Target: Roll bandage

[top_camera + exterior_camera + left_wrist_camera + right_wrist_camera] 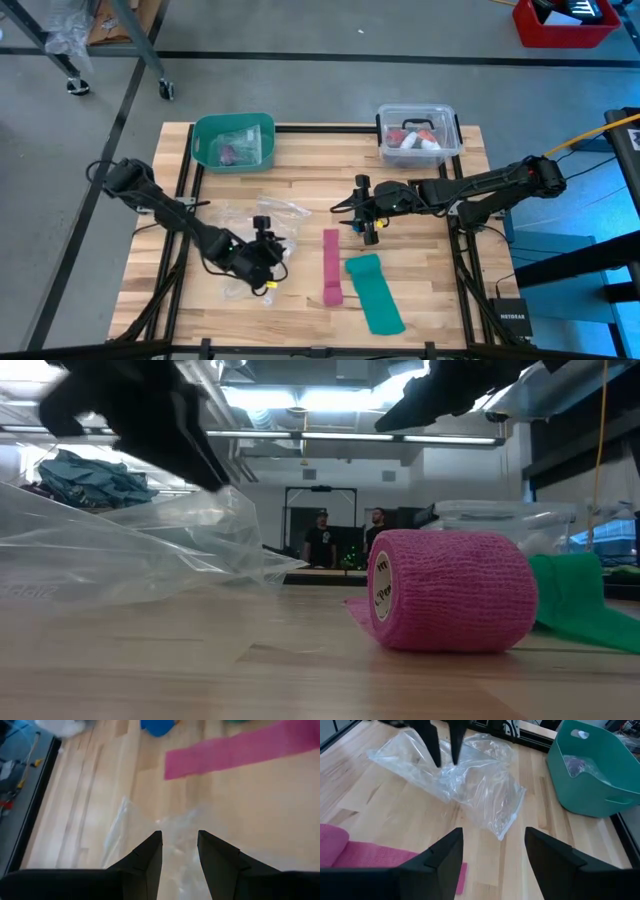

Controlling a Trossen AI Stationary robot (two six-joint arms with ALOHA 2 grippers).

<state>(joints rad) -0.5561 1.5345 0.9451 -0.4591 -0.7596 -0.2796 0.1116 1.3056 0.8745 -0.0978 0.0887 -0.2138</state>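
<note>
The left gripper (pixel 265 242) is over a clear plastic bag (pixel 262 215), on the left arm's side of the pink strip (pixel 331 262). Its two dark fingers (pixel 150 855) stand a little apart, with crumpled plastic showing in the gap. The right wrist view shows the left gripper (pixel 445 750) with its tips above the bag (pixel 470 785). They catch none of the film.

The right gripper (pixel 358 215) hangs on the other side of the pink strip, near its far end. Its jaws are wide apart and hold nothing (pixel 493 832).

The bandage (pixel 157 726) shows in every view. It is the pink strip (pixel 240 747), part rolled and part flat.

The pink strip's near end is wound into a roll (pixel 450 590). Its pale core carries small dark print that is too fine to read. A teal-green strip (pixel 375 292) lies just beside the pink strip, on the right arm's side.

Well beyond the pink strip, at the table's far edge, stand a teal bin (pixel 233 140) and a clear lidded box (pixel 418 135). A dark box marked NETGEAR (pixel 510 313) sits past the teal-green strip, off the table's corner. Two people (pixel 322 538) stand far off in the room.
</note>
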